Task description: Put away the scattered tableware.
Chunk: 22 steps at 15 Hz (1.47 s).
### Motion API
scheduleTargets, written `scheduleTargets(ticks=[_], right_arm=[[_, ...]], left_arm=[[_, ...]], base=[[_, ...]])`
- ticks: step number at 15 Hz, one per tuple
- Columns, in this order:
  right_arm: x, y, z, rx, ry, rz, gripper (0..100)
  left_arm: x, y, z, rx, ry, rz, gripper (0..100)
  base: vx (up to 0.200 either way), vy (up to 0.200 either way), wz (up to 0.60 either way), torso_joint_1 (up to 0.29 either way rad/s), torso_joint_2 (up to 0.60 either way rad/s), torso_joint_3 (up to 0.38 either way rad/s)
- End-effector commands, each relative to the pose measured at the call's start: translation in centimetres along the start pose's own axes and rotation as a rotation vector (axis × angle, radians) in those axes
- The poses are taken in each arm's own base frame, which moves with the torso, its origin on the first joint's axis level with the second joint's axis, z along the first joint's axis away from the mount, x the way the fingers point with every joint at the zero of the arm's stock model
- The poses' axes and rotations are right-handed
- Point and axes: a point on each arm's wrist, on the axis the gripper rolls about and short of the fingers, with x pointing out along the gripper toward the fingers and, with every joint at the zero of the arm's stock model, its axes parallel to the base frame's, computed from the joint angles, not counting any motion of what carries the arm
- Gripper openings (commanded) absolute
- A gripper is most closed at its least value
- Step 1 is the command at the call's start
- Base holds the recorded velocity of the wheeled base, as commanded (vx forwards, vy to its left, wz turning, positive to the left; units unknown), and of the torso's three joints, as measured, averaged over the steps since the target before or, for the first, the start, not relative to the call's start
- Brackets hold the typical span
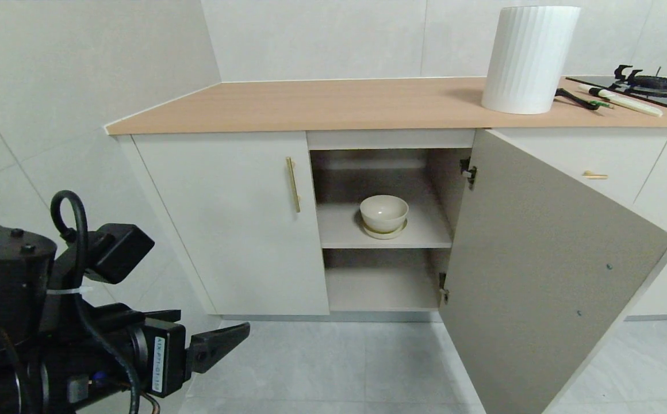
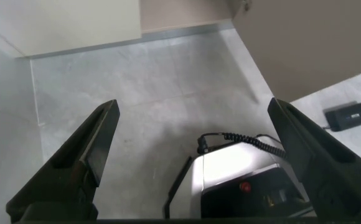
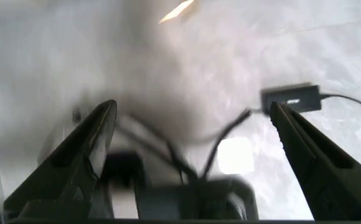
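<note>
Hanging low at the robot's near left, the left gripper (image 2: 194,109) has its jaws spread wide and empty over the floor tiles. The right gripper (image 3: 192,107) is spread likewise. Well apart, ahead and higher, the open grey cabinet door (image 1: 540,259) exposes a shelf where a cream ceramic bowl (image 1: 383,211) sits on a matching saucer (image 1: 384,234). A tall white ribbed cylinder (image 1: 529,57) stands on the wooden countertop (image 1: 310,103).
</note>
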Motion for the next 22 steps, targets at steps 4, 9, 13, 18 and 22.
scheduleTargets(ticks=[4, 9, 13, 18, 22], right_arm=[[4.1, -2.1, 2.8, 0.153, -0.011, -0.169, 100], [8.2, -2.5, 3.7, 0.193, -0.080, -0.176, 100], [10.6, -1.9, 3.1, 0.168, -0.040, -0.161, 100], [11.1, 1.1, 2.2, 0.081, 0.013, -0.033, 100], [12.3, 4.6, 2.2, -0.015, 0.019, 0.101, 100]], left_arm=[[0.0, 0.0, 0.0, -0.002, 0.001, 0.000, 100], [0.1, 0.0, 0.0, -0.002, 0.002, 0.001, 100], [0.1, 0.0, 0.0, -0.002, 0.002, 0.001, 100], [0.0, 0.0, 0.1, -0.004, -0.004, -0.001, 100], [0.0, 0.0, 0.1, -0.006, -0.007, 0.001, 100]], base=[[0.000, 0.000, 0.00, 0.000, 0.00, 0.000], [0.000, 0.000, 0.00, 0.000, 0.00, 0.000], [0.000, 0.000, 0.00, 0.000, 0.00, 0.000], [0.000, 0.000, 0.00, 0.000, 0.00, 0.000], [0.000, 0.000, 0.00, 0.000, 0.00, 0.000]])
